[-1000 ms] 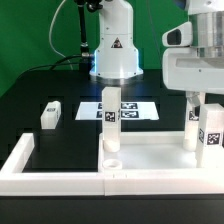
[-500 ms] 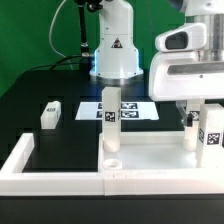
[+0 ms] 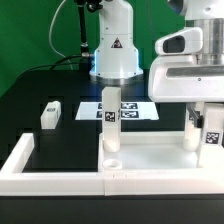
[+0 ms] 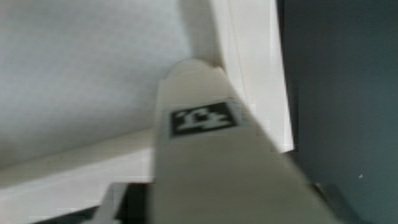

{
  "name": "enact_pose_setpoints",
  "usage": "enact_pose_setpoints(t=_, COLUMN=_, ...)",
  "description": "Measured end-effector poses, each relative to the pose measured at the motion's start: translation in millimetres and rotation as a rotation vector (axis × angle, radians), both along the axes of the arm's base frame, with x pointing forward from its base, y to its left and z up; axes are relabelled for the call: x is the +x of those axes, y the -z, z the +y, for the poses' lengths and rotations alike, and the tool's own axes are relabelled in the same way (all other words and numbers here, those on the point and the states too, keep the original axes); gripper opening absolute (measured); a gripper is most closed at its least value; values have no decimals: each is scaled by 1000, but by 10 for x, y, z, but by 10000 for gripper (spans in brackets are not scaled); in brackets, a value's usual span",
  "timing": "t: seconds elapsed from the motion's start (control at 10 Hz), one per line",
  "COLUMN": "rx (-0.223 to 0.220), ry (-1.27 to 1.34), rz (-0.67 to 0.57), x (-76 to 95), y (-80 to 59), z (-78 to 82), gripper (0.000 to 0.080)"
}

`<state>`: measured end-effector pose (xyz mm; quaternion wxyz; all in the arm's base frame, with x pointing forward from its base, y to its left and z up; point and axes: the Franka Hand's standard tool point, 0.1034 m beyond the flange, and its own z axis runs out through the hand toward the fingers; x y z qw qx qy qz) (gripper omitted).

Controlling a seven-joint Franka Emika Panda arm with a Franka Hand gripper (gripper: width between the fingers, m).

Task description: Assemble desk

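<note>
The white desk panel point(image 3: 150, 152) lies flat at the front. One leg point(image 3: 110, 115) stands in a socket at its back-left corner. Two more legs stand at the exterior view's right, both of them tagged. A fourth leg point(image 3: 50, 114) lies loose on the black table at the left. My gripper point(image 3: 195, 106) hangs over the right-hand legs. In the wrist view my gripper point(image 4: 222, 208) is shut on a tagged leg point(image 4: 205, 120). That leg's tip points at the panel's rim point(image 4: 240, 50). Which right-hand leg it is, I cannot tell.
The marker board point(image 3: 135, 108) lies behind the panel. The arm's white base point(image 3: 115, 50) stands at the back. A low white border wall point(image 3: 20, 155) runs along the left and the front. Black table shows beside the panel point(image 4: 347, 80).
The hand has shifted a little toward the exterior view's left since one second ago. It has hardly moved in the last half second. The front right-hand leg has turned a little; the other legs stand as before.
</note>
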<state>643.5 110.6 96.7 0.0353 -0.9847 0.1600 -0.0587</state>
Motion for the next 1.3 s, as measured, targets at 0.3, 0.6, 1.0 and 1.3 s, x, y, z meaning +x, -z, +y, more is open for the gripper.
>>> enact_pose_setpoints(t=0.3, rx=33, ry=299, rz=21, x=-2, y=4, z=-29, gripper=291)
enact_pose_setpoints(t=0.6, rx=138, ry=813, rz=80, x=-21, y=2, z=-91, gripper=291)
enact_pose_setpoints(t=1.0, rx=206, ry=1073, rz=132, x=-42, y=12, z=-105, gripper=292)
enact_pose_setpoints(t=1.3, rx=226, ry=1254, rz=149, x=-42, y=15, z=-102, gripper=292)
